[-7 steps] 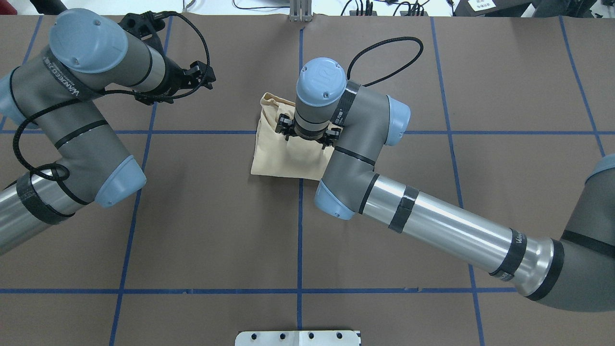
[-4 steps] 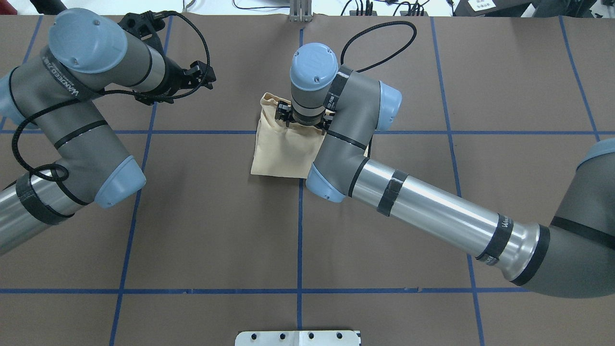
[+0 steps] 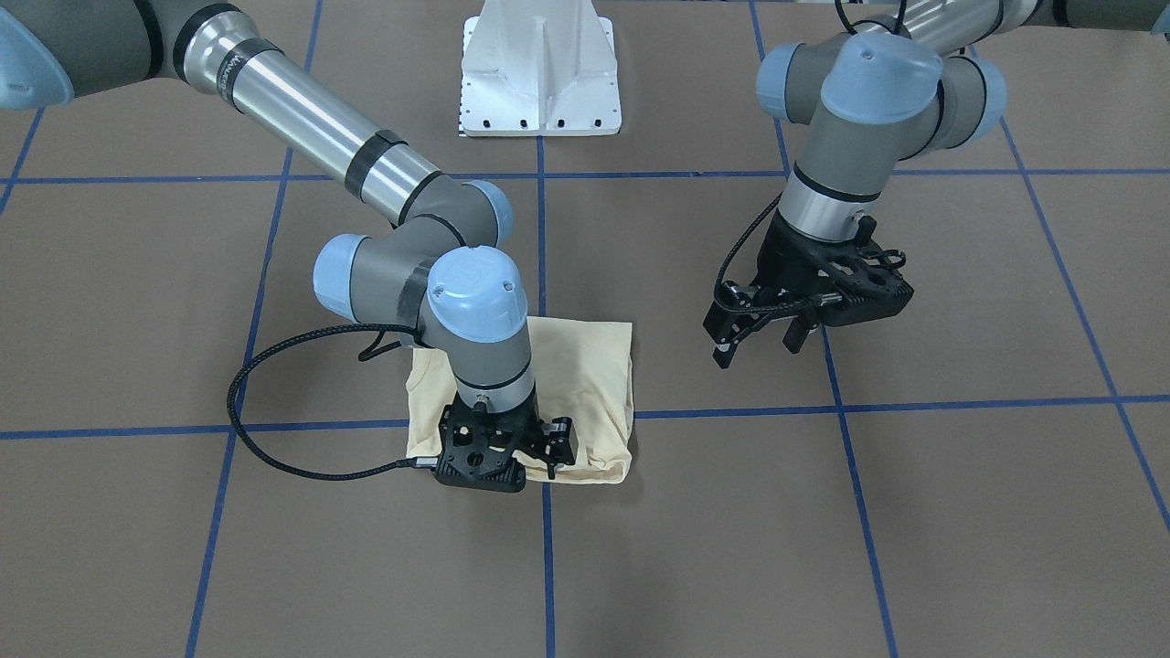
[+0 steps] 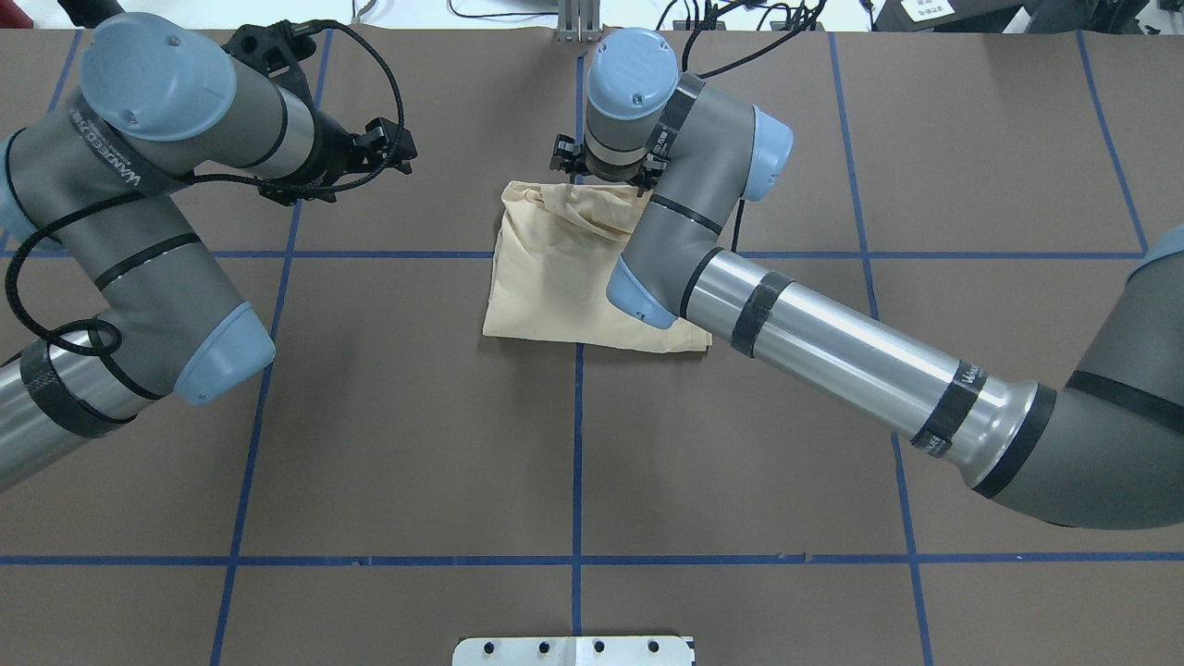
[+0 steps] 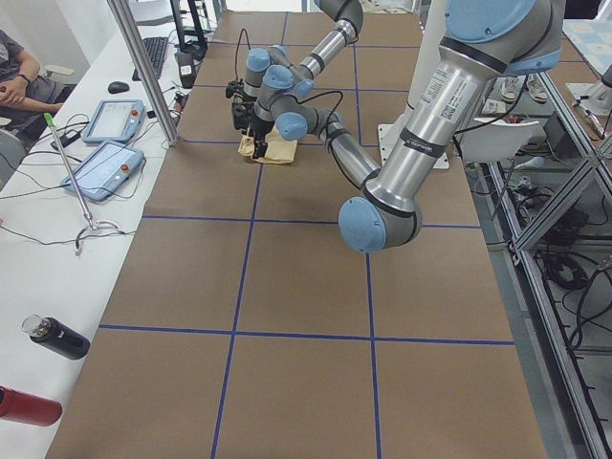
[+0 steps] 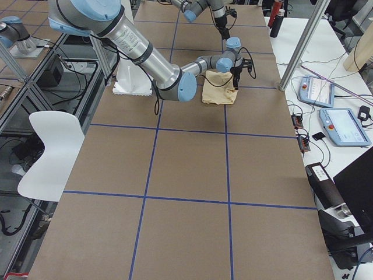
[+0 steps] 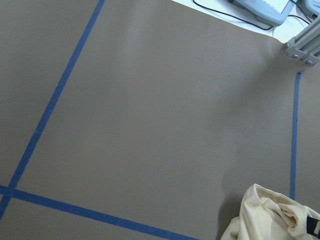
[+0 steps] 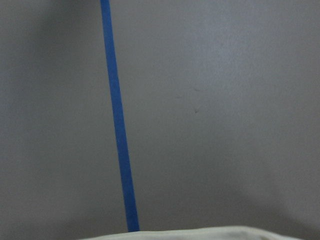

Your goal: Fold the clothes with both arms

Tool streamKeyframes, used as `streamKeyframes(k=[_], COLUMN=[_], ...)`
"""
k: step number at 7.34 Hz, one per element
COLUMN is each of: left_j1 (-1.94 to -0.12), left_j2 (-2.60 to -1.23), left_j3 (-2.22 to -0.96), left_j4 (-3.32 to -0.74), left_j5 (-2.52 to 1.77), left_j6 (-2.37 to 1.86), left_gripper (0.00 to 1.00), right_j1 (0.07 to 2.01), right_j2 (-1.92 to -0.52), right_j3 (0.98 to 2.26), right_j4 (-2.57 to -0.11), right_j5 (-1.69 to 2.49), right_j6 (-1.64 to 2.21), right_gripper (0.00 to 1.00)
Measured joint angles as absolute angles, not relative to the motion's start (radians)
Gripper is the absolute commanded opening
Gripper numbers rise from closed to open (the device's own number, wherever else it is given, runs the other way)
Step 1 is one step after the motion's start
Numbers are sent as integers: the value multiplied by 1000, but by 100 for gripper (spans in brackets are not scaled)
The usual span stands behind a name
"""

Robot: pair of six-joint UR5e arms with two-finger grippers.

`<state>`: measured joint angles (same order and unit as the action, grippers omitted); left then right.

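Looks nearly done: shirt folded small toward the middle of the far edge of the bench, right gripper down at its rumpled far rim, open, not pinching, left gripper spread, empty, toward the left end; flattening that rim likely left.

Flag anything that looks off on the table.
The shirt is folded but untidy: its edge by the right gripper is bunched into wrinkles, and its outline sits askew to the blue tape grid.
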<state>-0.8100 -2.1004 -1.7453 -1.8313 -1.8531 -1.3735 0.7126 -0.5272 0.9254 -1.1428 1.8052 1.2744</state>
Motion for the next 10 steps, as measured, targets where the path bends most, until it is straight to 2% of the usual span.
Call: streamKeyframes(k=[2,5,6,8,10], left_j1=[-810,-810,-810,-810,-811], left_j2=[-2095,-2094,-2094,-2094,-2093], left_j3=[-1755,-1756,-1756,-1756,-1758], left_j4=[-1830,-1830,-1830,-1830,-1830], left_j5=[-1863,-1865,-1865,-1865,-1865], left_j6=[-1373,-1373,-1372,-1370,-1370], left_gripper=[99,99,99,99,99], right_j1=[739,698,663,630,631], right_j2=[-512,-562,-575,-569,-511], right_j3=[930,1101,1118,1087,969], right_j4=[-1143,-1297,-1334,-1349,-1278], right_j5=[1799,1874,1876,1870,1829], right_j6=[1231,1227,1223,1211,1195], right_gripper=[100,100,100,99,99])
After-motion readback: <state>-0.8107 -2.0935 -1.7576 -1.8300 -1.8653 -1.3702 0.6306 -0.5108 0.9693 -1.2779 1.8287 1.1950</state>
